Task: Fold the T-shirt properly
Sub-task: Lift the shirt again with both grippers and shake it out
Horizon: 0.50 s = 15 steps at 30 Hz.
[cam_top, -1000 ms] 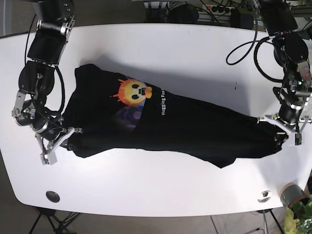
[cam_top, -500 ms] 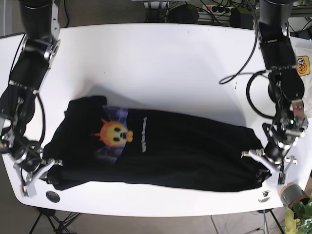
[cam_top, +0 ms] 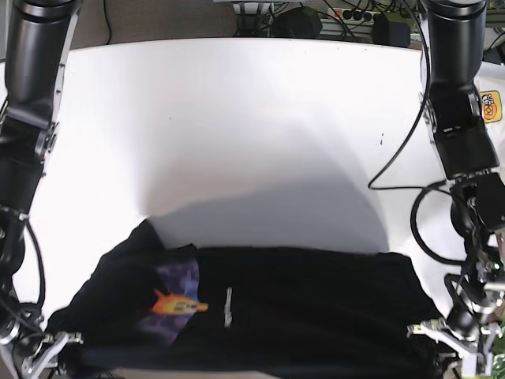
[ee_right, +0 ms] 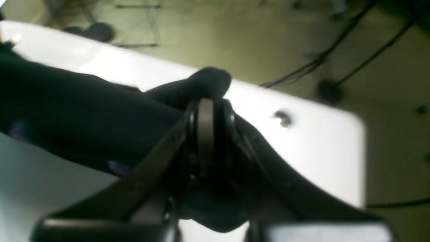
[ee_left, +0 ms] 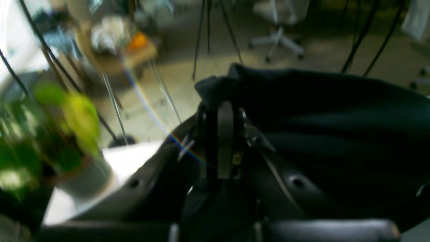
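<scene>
In the left wrist view, the left claw (ee_left: 224,111) is pinched tight on a bunched bit of the black shirt (ee_left: 329,111), which spreads off to its right; a blurry green plant (ee_left: 63,127) sits to its left. In the right wrist view, the right claw (ee_right: 205,101) is clamped on another bunch of shirt (ee_right: 67,107), with the white table (ee_right: 302,141) under it. In the base view, the shirt (cam_top: 300,308) hangs stretched between both claws at the table's (cam_top: 237,142) near edge. I think both should pull evenly, keeping the cloth flat. The claws are partly cut off here.
</scene>
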Each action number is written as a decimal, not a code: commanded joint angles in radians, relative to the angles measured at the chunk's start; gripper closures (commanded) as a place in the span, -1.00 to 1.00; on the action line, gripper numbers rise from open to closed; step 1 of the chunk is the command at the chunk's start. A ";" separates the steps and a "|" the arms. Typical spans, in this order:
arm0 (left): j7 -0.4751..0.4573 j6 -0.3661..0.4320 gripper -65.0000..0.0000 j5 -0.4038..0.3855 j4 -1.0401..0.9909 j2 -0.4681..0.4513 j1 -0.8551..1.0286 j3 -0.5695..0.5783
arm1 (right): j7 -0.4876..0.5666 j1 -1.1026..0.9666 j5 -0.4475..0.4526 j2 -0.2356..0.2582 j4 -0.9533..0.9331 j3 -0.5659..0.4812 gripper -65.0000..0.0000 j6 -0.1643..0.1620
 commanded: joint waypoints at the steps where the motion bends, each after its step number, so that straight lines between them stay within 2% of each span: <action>1: -0.037 0.008 1.00 -0.006 0.013 -0.018 -0.070 -0.003 | 0.027 0.107 0.021 0.010 0.002 -0.023 0.94 -0.001; 6: -0.037 0.008 1.00 -0.006 0.028 -0.031 -0.163 -0.009 | -0.006 0.208 0.023 0.012 -0.007 -0.043 0.94 0.000; 9: -0.037 0.008 1.00 -0.011 0.051 -0.071 -0.189 -0.009 | -0.023 0.246 0.023 0.026 -0.003 -0.047 0.94 0.002; 15: -0.037 0.007 1.00 -0.012 0.117 -0.086 -0.187 -0.011 | -0.032 0.251 0.024 0.047 0.011 -0.044 0.94 0.045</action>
